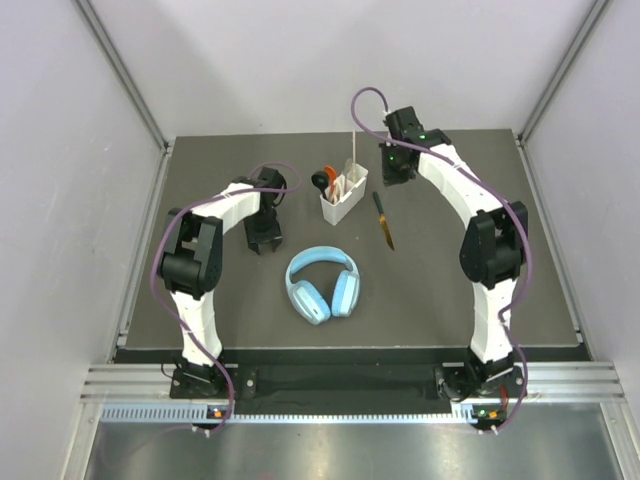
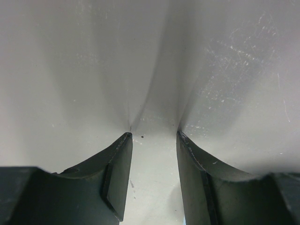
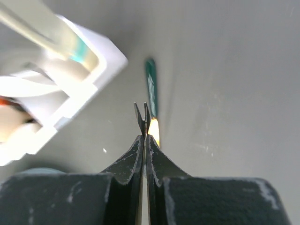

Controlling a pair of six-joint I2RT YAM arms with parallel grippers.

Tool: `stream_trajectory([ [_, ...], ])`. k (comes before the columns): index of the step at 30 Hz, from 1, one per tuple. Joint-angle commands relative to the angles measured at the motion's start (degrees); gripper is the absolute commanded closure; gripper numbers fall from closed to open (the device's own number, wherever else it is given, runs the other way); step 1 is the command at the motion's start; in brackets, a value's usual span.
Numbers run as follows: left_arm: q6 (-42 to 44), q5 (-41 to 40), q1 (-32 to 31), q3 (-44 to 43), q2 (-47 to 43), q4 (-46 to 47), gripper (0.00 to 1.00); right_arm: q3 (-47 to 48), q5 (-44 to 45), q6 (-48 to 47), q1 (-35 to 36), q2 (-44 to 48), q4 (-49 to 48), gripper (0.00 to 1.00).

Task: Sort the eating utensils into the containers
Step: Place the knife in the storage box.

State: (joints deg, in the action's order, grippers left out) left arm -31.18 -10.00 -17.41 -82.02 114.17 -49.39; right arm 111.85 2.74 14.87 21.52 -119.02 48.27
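The left arm folds at the elbow, its gripper pointing down at the table, jaws half apart around nothing. The caddy holds several utensils. 1 knife lies just right of it. The right arm stretches forward, its gripper clamped shut on a thin fork, near the knife's handle.

Caddy sits toward table's far edge. 2 obstacles: headphones on its near side, knife just right. Left of caddy, bare stretch up to my left gripper.
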Motion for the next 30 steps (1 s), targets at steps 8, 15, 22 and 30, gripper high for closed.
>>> stream_trajectory([
  [8,1.8,-1.6,-0.1,-1.4,2.5,-1.2,0.52,6.2,8.1,-4.0,4.4,2.8,-15.9,1.0],
  [15,3.1,-2.3,-0.1,-4.1,3.8,-2.1,0.52,10.6,9.1,-4.9,6.1,-1.8,-22.0,1.0],
  [22,4.5,-2.8,0.0,-6.8,5.8,-2.6,0.52,12.3,9.1,-4.4,7.0,-5.7,-25.1,1.0],
  [30,4.5,-1.1,0.4,-6.8,6.3,-2.9,0.52,12.2,11.0,-3.9,7.9,-8.8,-28.8,1.0],
])
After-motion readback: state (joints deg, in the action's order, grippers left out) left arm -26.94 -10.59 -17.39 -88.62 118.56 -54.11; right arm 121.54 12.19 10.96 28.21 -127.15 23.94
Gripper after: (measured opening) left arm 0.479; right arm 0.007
